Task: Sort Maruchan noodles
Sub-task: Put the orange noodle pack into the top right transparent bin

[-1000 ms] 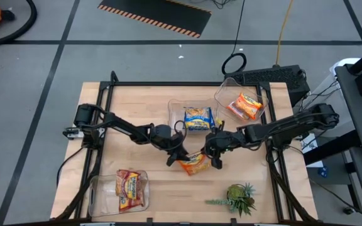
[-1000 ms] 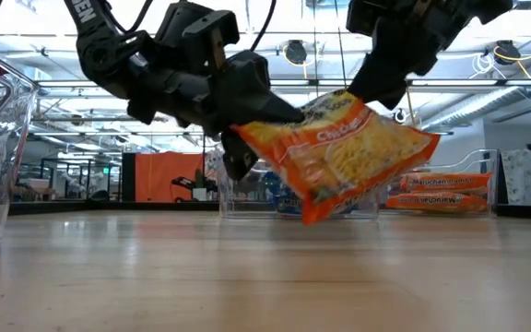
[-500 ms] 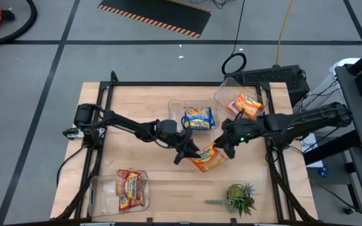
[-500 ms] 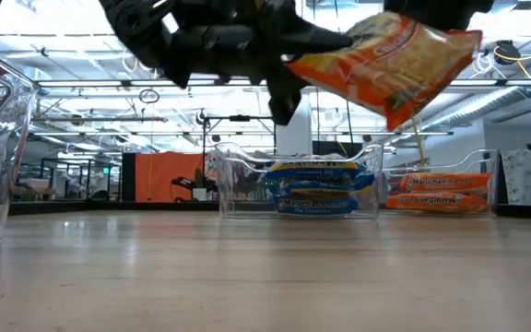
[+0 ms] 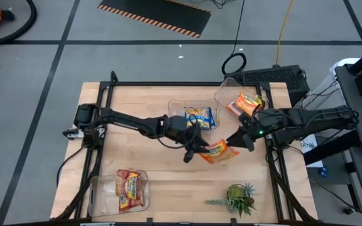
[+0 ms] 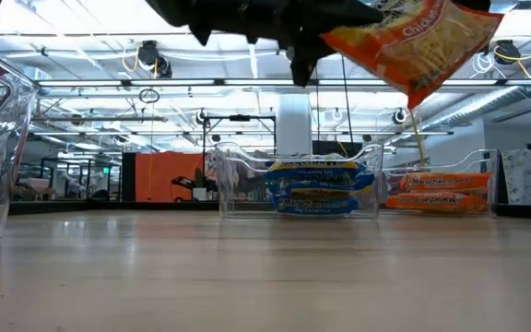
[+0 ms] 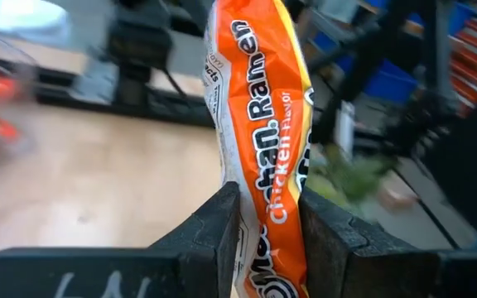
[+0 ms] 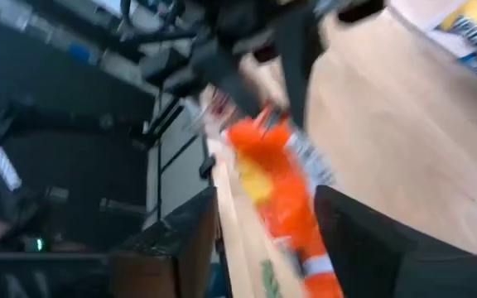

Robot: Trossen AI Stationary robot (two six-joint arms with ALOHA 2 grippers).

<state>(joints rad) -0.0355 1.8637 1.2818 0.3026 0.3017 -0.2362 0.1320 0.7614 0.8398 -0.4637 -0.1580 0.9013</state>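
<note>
- The left pincer (image 7: 269,228) pinches the orange noodle packet (image 5: 217,151) in the air over the middle of the desk (image 5: 168,188), with bare wood below it.
- The right pincer (image 8: 265,223) is spread, its fingers either side of the packet's far end.
- Only the low view shows the packet well above the blue packets (image 6: 307,187) in their bin.

Grey tiled floor (image 5: 43,56) all around the wooden desk (image 5: 162,182), a hazard-striped mat (image 5: 159,16) beyond it, and bright ceiling lights (image 6: 146,57) over an orange wall panel (image 6: 159,175).
</note>
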